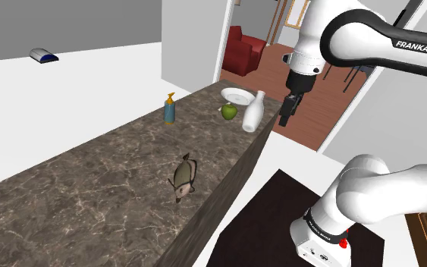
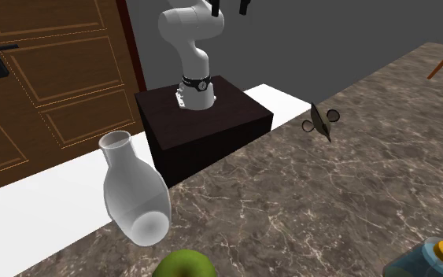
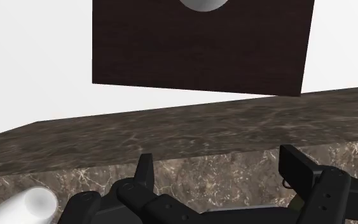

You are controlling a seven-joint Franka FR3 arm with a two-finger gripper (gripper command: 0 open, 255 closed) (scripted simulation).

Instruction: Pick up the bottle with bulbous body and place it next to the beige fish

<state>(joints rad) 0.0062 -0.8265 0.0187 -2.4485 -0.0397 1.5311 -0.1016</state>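
Gripper (image 1: pixel 285 120) hanging fingers-down just off the counter's edge on the stand's side, jaws spread wide and holding nothing. In the wrist view the two black fingers (image 3: pixel 147 168) stand well apart, with the counter's marbled edge between them.

Shoulder view, left to right:
- a small blue-grey object (image 1: pixel 43 55) lies on the white surface far back;
- a blue pump bottle (image 1: pixel 170 108) with a yellow top stands upright on the brown marbled counter (image 1: pixel 90 182);
- a drab fish (image 1: pixel 183 177) lies nearer the camera, well apart from the other items;
- a green apple (image 1: pixel 228 111) sits just in front of a white plate (image 1: pixel 236 95);
- the white bulbous bottle (image 1: pixel 253 112) rests at the counter's edge, beside the apple and just beside the gripper but not touched by it, its neck leaning slightly toward the gripper;
- the dark stand (image 1: pixel 272 212) at lower right carries the white arm.

Second exterior view, left to right:
- a wooden door (image 2: pixel 46 79);
- the bulbous bottle in the foreground at the counter's edge, with the apple near its base;
- the stand behind;
- the fish farther along the counter;
- the pump bottle at the lower right corner.

In the wrist view the bottle's white base shows outside one finger, not between the two.
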